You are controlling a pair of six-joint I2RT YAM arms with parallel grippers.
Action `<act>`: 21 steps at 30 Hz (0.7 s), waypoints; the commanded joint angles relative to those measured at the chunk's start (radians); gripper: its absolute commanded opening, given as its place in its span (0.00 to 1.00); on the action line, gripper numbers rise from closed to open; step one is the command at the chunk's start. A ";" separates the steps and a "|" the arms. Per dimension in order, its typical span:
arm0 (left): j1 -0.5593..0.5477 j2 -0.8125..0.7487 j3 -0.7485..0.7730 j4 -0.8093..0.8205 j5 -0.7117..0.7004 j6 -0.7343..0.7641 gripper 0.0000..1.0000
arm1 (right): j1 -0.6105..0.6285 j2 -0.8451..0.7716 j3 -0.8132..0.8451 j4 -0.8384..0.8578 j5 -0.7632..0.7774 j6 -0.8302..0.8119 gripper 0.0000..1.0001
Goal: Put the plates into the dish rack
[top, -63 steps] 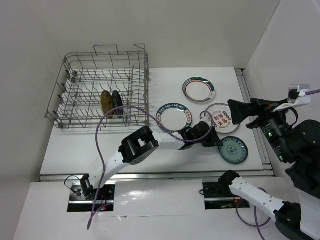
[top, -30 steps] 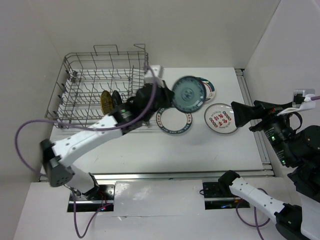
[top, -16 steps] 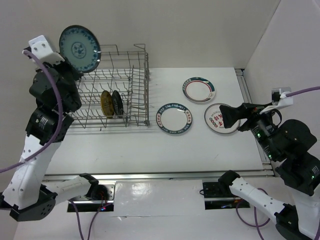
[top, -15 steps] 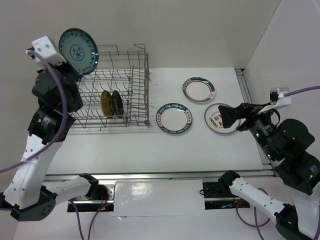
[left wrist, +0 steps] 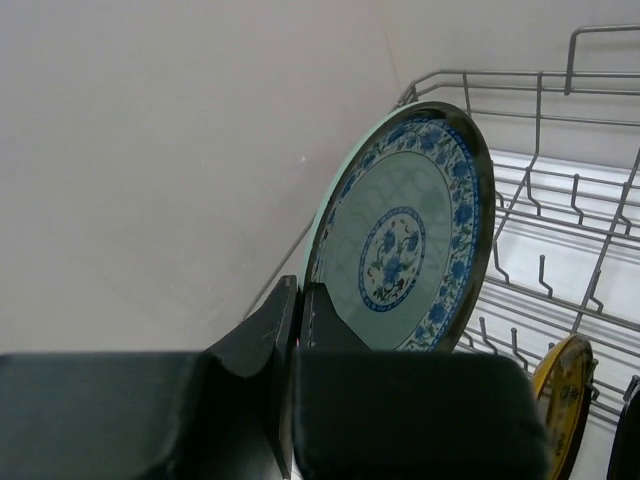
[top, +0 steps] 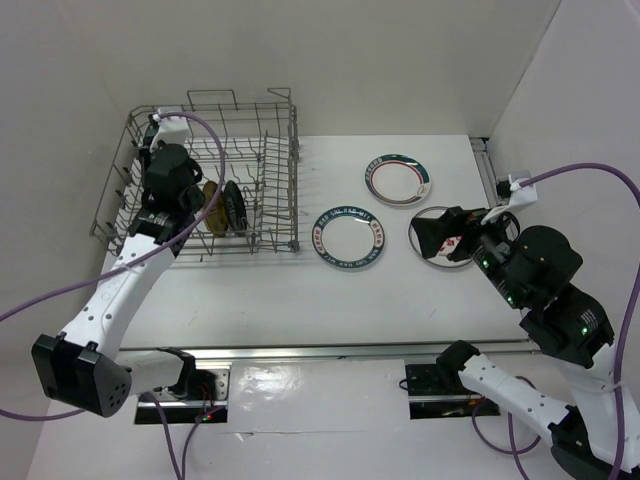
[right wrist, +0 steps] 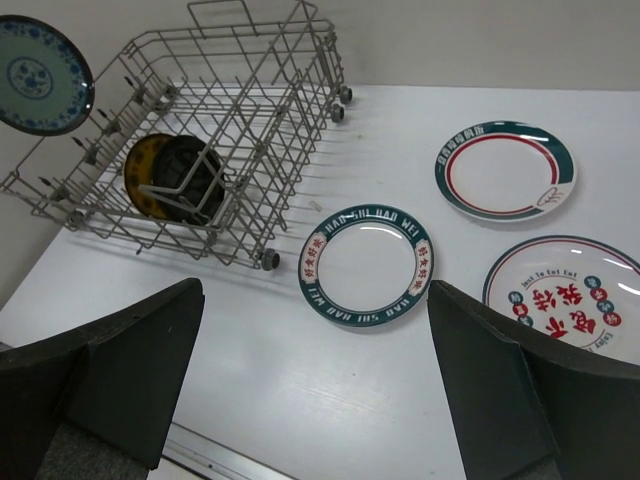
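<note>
The left tool (left wrist: 298,300) is clamping the teal plate (left wrist: 400,250) by its lower rim, holding it upright above the left end of the dish rack (right wrist: 250,130). The yellow plate (right wrist: 140,165) and black plate (right wrist: 178,160) are standing inside. The right tool (top: 428,238), fingers (right wrist: 130,360) spread apart, is hovering over the red-patterned plate (right wrist: 560,300) on the tabletop (right wrist: 250,350).

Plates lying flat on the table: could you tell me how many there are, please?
3: green-and-red-rimmed plate at the back, lettered plate beside the dish rack, red-patterned plate partly hidden by the right gripper.
</note>
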 commanded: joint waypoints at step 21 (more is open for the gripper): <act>0.106 0.028 -0.228 0.188 0.113 -0.135 0.00 | 0.008 -0.030 0.001 0.063 -0.034 -0.014 1.00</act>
